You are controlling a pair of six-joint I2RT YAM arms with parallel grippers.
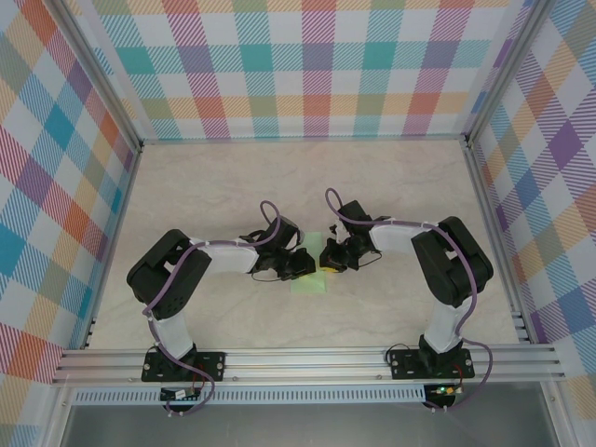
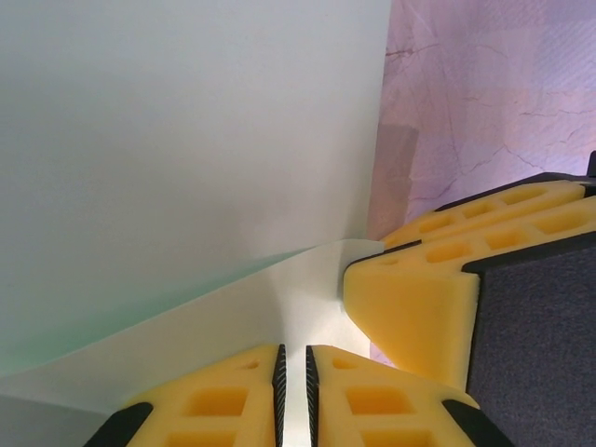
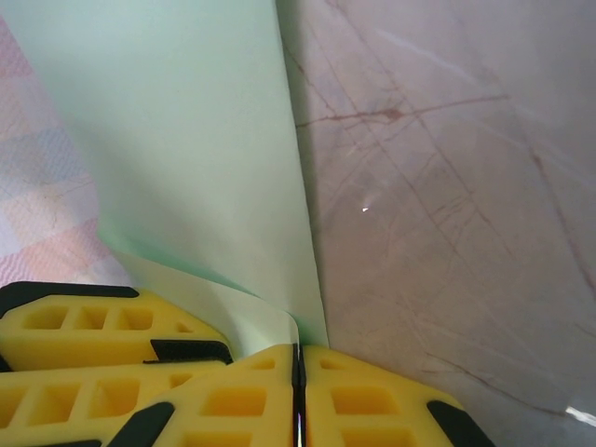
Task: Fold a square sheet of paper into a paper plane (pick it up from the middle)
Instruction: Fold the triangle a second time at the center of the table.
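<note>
The sheet of paper (image 2: pixel 186 140) is plain pale mint-green. The table (image 3: pixel 447 186) is beige marble with brown veins. The walls (image 1: pixel 317 65) are pastel plaid.

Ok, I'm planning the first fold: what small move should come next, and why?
Probably close the left claw on the paper. Only the right claw is shut on the thin pale mint-green square sheet of paper; the left claw is still part open.
</note>
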